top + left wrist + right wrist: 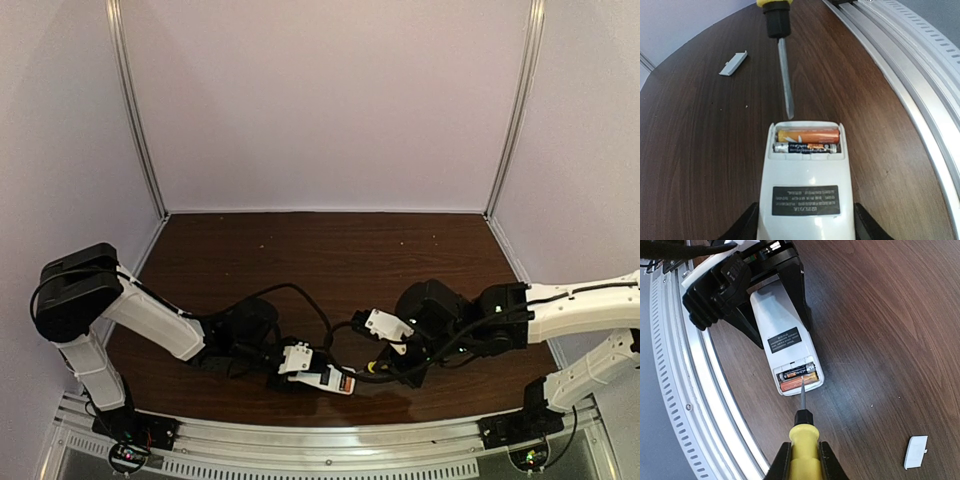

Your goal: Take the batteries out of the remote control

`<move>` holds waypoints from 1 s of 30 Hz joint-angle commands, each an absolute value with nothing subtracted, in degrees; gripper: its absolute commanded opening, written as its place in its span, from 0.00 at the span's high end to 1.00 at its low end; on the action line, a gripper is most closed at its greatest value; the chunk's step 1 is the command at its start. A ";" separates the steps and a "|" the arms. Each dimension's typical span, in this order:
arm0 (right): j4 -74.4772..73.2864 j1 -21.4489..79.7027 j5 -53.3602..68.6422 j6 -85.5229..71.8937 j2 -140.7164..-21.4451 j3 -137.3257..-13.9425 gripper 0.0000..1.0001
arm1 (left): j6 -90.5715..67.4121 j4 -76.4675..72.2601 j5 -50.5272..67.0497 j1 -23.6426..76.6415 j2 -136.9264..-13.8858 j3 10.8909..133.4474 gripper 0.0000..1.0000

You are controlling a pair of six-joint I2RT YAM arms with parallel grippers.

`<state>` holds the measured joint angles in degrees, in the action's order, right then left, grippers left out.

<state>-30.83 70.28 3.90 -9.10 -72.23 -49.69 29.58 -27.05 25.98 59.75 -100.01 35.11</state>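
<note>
The white remote control (807,185) lies back-up on the table with its battery compartment open, and it also shows in the top view (325,378). The orange-copper battery (808,135) and the dark battery (805,147) sit side by side inside it, also seen from the right wrist as orange (799,383) and dark (797,374). My left gripper (805,227) is shut on the remote's sides. My right gripper (804,457) is shut on the yellow-handled screwdriver (804,440). Its tip is at the compartment's end edge by the orange battery; I cannot tell whether it touches.
A small white plastic chip (733,63) lies loose on the table beyond the remote, and also shows in the right wrist view (915,451). The metal rail (920,75) along the table's near edge runs close beside the remote. White walls enclose the back and sides.
</note>
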 commanded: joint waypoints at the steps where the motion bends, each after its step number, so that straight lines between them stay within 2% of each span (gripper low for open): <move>1: -28.61 70.55 1.96 -6.65 -73.80 -51.40 1.00 | 30.58 -27.96 27.77 59.92 -99.88 35.51 1.00; 30: -27.36 70.91 1.37 -2.95 -77.42 -51.24 1.00 | 30.67 -26.64 30.51 58.95 -99.76 35.86 1.00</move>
<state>-27.38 70.43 1.52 -3.86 -77.08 -50.30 30.06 -25.36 29.36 59.29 -100.01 35.11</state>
